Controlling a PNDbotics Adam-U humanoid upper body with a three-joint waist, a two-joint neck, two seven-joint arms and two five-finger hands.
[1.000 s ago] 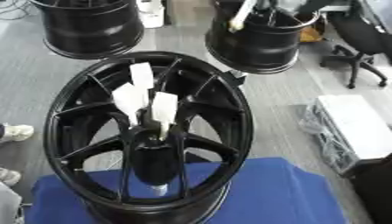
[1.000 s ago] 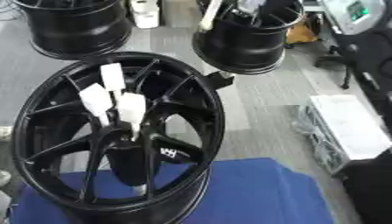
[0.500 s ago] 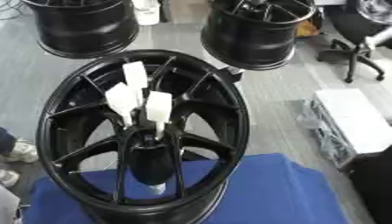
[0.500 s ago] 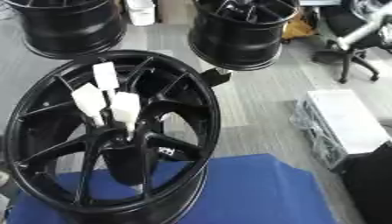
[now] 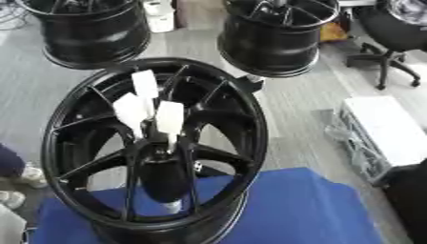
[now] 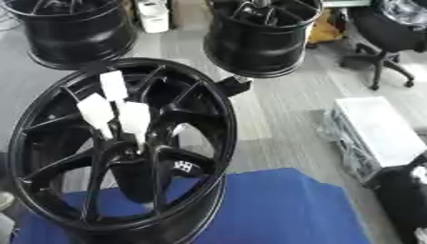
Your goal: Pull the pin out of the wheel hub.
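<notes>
A large black wheel hub [image 5: 154, 143] lay flat on a blue mat [image 5: 309, 209], with its spoked face up. Its spokes met at a dark centre in the lower half of the rim. Three white blocks stood up from this centre, close together, two in front and one behind them. They seemed to be fixed to pins which sat in the centre, and the pins themselves were white. A small white piece [image 5: 171, 206] was visible lower down, behind the spokes, near the mat.

No robot hand appeared in either view, so I cannot tell whether the fingers were apart or together.

On the grey floor behind the hub stood two other black rims, one at the far left [image 5: 87, 28] and one just right [image 5: 275, 35] of centre. A white box [image 5: 383, 128] lay on the floor to the right, and an office chair [image 5: 392, 33] stood in the upper right corner.
</notes>
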